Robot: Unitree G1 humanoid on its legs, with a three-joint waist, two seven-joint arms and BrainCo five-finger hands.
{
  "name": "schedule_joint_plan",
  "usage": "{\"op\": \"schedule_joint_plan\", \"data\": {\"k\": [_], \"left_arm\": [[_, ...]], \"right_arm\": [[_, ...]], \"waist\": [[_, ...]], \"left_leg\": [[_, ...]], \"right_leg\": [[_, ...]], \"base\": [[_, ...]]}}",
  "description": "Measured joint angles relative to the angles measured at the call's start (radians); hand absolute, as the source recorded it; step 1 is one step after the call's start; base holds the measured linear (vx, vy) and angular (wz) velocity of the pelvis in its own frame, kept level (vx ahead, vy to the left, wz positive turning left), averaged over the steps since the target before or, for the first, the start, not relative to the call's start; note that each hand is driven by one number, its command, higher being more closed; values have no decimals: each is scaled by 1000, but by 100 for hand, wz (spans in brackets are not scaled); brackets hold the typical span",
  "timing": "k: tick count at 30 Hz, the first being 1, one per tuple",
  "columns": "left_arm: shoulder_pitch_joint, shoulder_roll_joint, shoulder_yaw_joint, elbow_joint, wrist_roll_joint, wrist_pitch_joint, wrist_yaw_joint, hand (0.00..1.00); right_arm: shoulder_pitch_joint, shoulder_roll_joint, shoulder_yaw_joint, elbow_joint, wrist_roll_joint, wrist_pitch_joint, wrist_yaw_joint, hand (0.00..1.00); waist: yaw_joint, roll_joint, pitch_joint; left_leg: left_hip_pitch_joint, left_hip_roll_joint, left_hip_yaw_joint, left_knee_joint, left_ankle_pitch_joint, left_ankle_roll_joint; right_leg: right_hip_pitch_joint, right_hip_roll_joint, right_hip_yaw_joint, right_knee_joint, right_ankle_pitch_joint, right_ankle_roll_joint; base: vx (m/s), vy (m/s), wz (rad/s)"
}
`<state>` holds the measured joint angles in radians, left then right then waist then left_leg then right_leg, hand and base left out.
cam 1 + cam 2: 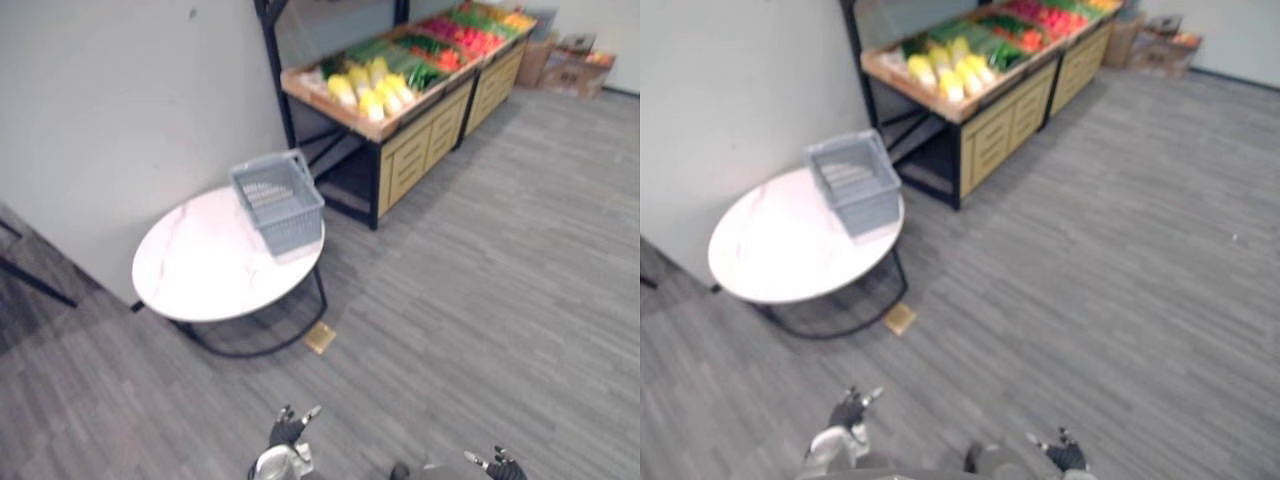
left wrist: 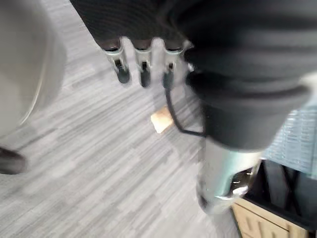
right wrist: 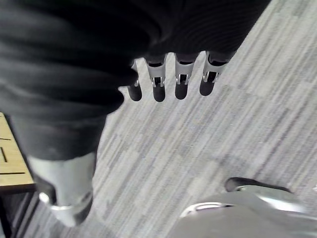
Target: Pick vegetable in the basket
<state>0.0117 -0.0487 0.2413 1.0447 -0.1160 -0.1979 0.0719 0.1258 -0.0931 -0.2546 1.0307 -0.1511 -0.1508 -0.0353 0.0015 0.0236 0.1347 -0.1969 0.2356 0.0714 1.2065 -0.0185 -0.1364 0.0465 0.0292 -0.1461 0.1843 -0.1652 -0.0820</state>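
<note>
Two hands hang low, left hand point(image 1: 288, 430) and right hand point(image 1: 505, 468), each with fingers straight and empty in its wrist view. Beyond them a round white table point(image 1: 190, 275) bears the grey basket point(image 1: 278, 200) at its rim nearest the wooden stand point(image 1: 420, 150), long axis pointing away from the robot. Yellow vegetables point(image 1: 368, 90) lie side by side, lengthwise across the stand. Print on the cardboard boxes point(image 1: 570, 60) is too small to read.
</note>
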Motion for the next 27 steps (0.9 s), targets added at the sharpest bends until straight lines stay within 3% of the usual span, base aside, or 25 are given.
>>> {"op": "schedule_joint_plan", "data": {"k": [2, 3, 5, 6, 8, 9, 11, 13, 14, 15, 16, 18, 19, 20, 22, 23, 25, 26, 27], "left_arm": [[13, 12, -1, -12, -1, -3, 1, 0], [15, 16, -1, -14, -22, -12, 2, 0], [15, 19, -4, -17, -37, -19, 4, 0], [16, 17, -4, -20, -37, -20, 4, 0], [19, 17, -7, -20, -37, -21, 4, 0], [22, 21, -5, -21, -37, -21, 5, 0], [34, 32, -2, -13, -35, -19, 6, 0], [43, 54, -10, -4, -35, -17, 6, 0], [42, 58, -11, 0, -35, -17, 6, 0], [29, 82, -27, 28, -34, -17, 4, 0], [17, 106, -69, 51, -32, -9, 1, 0], [23, 128, -95, 57, -28, 1, 1, 0], [25, 128, -102, 73, -27, 7, 1, 0], [24, 129, -118, 90, -25, 9, 1, 0], [11, 117, -115, 105, -18, 14, 0, 0], [11, 113, -113, 101, -19, 14, 1, 0], [15, 101, -82, 93, -21, 14, 8, 0], [15, 98, -75, 87, -21, 14, 11, 0], [17, 94, -72, 73, -22, 12, 15, 0]], "right_arm": [[-27, -8, 7, 5, 1, 1, 0, 0], [-34, -6, 7, 5, 3, 1, 0, 0], [-44, -5, 10, 4, 4, 0, -1, 0], [-50, -6, 28, -3, 4, -2, -2, 0], [-60, -4, 57, -3, 4, -6, -2, 0], [-67, -5, 83, -3, 4, -7, -1, 0], [-65, 13, 108, -2, 5, -10, 2, 0], [-56, 44, 111, 0, 5, -16, 8, 0], [-54, 45, 107, 3, 4, -19, 11, 0], [-55, 46, 87, 30, 3, -25, 22, 0], [-42, 51, 59, 46, 2, -26, 26, 0], [-30, 41, 68, 40, -2, -30, 23, 0], [-20, 29, 67, 34, -5, -35, 24, 0], [-18, 24, 63, 34, -5, -38, 23, 0], [-13, 28, 26, 36, -6, -35, 23, 0], [-13, 29, 22, 36, -5, -34, 23, 0], [-12, 29, 18, 33, -5, -32, 22, 0], [-12, 30, 18, 32, -5, -32, 22, 0], [-16, 32, 24, 33, -6, -29, 22, 0]], "waist": [[7, 8, 2], [14, 7, 3], [28, 0, 1], [29, 1, 1], [30, 2, 0], [33, -2, -3], [38, -20, -42], [38, -70, -82], [35, -78, -83], [26, -98, -74], [16, -119, -49], [11, -125, -39], [3, -113, -41], [-6, -105, -41], [-21, -100, -36], [-23, -98, -35], [-23, -91, -34], [-23, -90, -34], [-21, -93, -33]], "left_leg": [[-94, -4, 60, -116, -83, 47], [-116, -13, 101, -249, -120, 64], [-105, -58, 158, -574, -124, 77], [-90, -84, 195, -794, -95, 93], [-80, -105, 233, -1028, -40, 101], [-81, -105, 262, -1057, 13, 114], [-78, -131, 316, -1027, 83, 159], [-56, -212, 328, -1027, 39, 229], [-47, -225, 325, -1028, 31, 231], [3, -268, 295, -1032, -15, 233], [106, -305, 251, -1058, -53, 222], [199, -323, 216, -1068, -94, 211], [270, -320, 184, -1084, -117, 215], [310, -317, 155, -1101, -127, 214], [389, -315, 93, -1141, -128, 211], [410, -313, 78, -1148, -131, 205], [463, -291, 26, -1151, -173, 149], [468, -282, 14, -1148, -186, 138], [479, -267, -15, -1145, -212, 113]], "right_leg": [[71, -4, 37, -56, -2, 19], [106, -15, 49, -79, -4, 35], [153, -46, 58, -106, -22, 62], [189, -61, 55, -134, -34, 81], [233, -80, 45, -149, -71, 110], [257, -97, 45, -145, -108, 127], [267, -140, 66, -114, -129, 114], [184, -208, 144, 75, -117, 111], [173, -215, 152, 119, -112, 120], [100, -230, 180, 360, -47, 201], [-17, -224, 232, 699, 202, 286], [-142, -218, 238, 965, 222, 280], [-235, -204, 209, 1061, 192, 233], [-287, -204, 176, 1063, 164, 194], [-385, -224, 124, 918, 53, 184], [-396, -228, 120, 850, 50, 180], [-373, -229, 123, 453, 58, 178], [-363, -224, 135, 353, 61, 182], [-340, -211, 164, 179, 110, 169]], "base": [[295, 8, -51], [376, 84, -38], [465, 142, -14], [373, 134, 9], [551, 254, 14], [616, 327, 4], [571, 290, -2], [597, 300, 17], [482, 258, 51], [562, 288, 86], [669, 327, 95], [580, 200, 67], [514, 120, 68], [525, 86, 87], [562, 32, 116], [580, -27, 120], [603, -121, 115], [627, -245, 120], [644, -340, 115]]}}
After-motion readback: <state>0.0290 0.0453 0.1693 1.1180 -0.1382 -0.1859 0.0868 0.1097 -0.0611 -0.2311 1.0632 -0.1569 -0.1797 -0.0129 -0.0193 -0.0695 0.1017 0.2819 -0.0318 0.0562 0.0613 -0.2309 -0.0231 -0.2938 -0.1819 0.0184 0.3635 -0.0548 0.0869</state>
